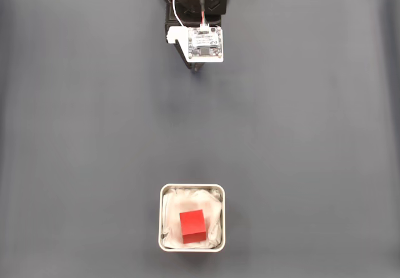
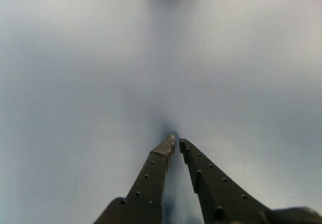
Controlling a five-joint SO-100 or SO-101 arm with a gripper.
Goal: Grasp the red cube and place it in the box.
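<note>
In the fixed view the red cube (image 1: 193,226) rests inside the box (image 1: 192,187), a small square container with a silvery rim and white lining, near the bottom middle of the mat. The arm is folded at the top middle, far from the box, and its gripper (image 1: 197,69) peeks out just below the white wrist board. In the wrist view the gripper (image 2: 177,141) points at bare grey mat, its two black fingers nearly meeting at the tips, shut with nothing between them.
A plain dark grey mat (image 1: 87,134) covers the whole table. The white circuit board (image 1: 205,42) with its cables sits on the arm's wrist at the top middle. A pale strip runs along the mat's far edge.
</note>
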